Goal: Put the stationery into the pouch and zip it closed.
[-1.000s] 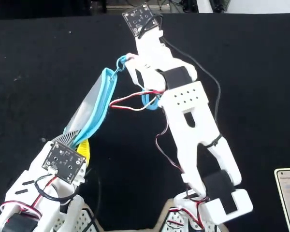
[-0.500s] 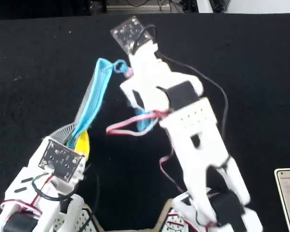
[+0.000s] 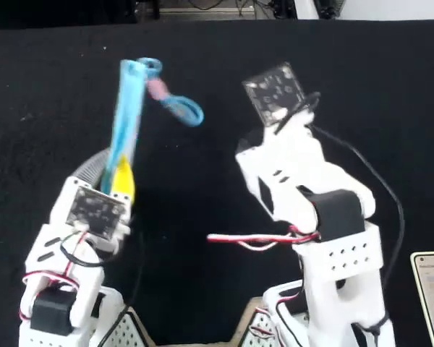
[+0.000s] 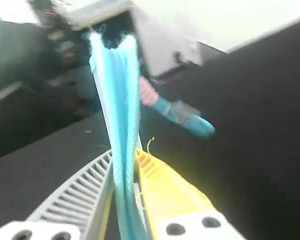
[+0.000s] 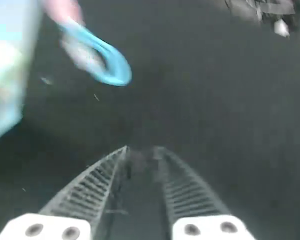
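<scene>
The left arm (image 3: 72,246) has its jaws clamped on the near end of the single blue pouch (image 3: 123,123). The pouch stands on edge above the black tabletop (image 3: 362,87), its long axis running straight out from those jaws. At the pouch's far end hangs one blue pull loop (image 3: 182,108) on a pink tab, swinging free toward the right arm (image 3: 311,202).

The right arm's jaws are narrow and hold nothing. The loop lies ahead of them and off to the pouch's side, well apart. Of the two free ends the right jaws are the nearer to the loop, so any further tug on the zip would probably fall to them.

Seen from the left wrist, the pouch's blue edges look pressed together (whether the zip is fully home cannot be told, nor what lies inside). One pouch, one loop, two arms, and one flat device (image 3: 430,289) beyond the right arm's base.
</scene>
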You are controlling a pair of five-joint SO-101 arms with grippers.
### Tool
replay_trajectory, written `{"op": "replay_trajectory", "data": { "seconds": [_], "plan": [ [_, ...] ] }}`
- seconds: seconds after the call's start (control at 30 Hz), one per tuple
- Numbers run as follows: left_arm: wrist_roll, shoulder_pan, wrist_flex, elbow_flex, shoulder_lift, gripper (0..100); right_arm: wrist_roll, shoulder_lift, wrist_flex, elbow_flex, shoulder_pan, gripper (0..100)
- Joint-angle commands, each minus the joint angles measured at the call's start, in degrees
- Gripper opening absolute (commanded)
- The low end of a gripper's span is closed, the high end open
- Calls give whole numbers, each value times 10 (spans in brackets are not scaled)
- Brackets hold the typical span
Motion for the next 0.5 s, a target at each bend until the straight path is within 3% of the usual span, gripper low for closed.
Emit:
{"op": "replay_trajectory", "data": {
  "seconds": [0.0,0.23,0.47],
  "plan": [
    [-5,-65,-92,-12,-6,30,-1,-61,-66,124,45,15],
    [-5,-71,-196,17,18,30,-1,-123,-184,322,45,12],
    [-5,-27,-310,43,232,30,-1,-201,-280,450,45,15]
  ]
}}
